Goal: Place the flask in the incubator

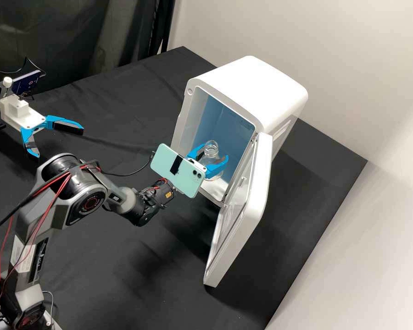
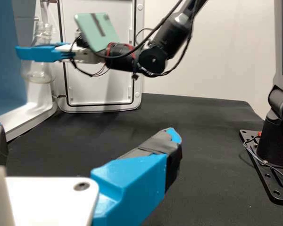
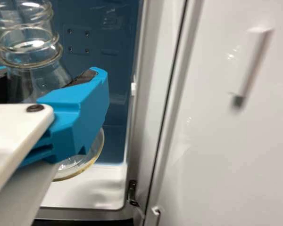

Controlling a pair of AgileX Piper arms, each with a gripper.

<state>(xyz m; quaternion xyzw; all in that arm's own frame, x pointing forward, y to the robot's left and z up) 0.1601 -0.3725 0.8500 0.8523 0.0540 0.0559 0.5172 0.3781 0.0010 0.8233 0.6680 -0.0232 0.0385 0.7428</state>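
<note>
Nearest me stood the right arm (image 1: 73, 197), the right gripper (image 1: 213, 156) clamped on the upright flask (image 1: 211, 147) above the incubator's (image 1: 261, 91) floor, just inside the opening. I saw the left gripper (image 1: 57, 142) spread open above the bench's (image 1: 124, 91) left edge.

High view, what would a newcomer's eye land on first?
The white incubator on the right, its door swung open on a blue interior. Inside is an upright clear flask, with the right tool around it. The left tool hangs open at the view's left edge.
</note>
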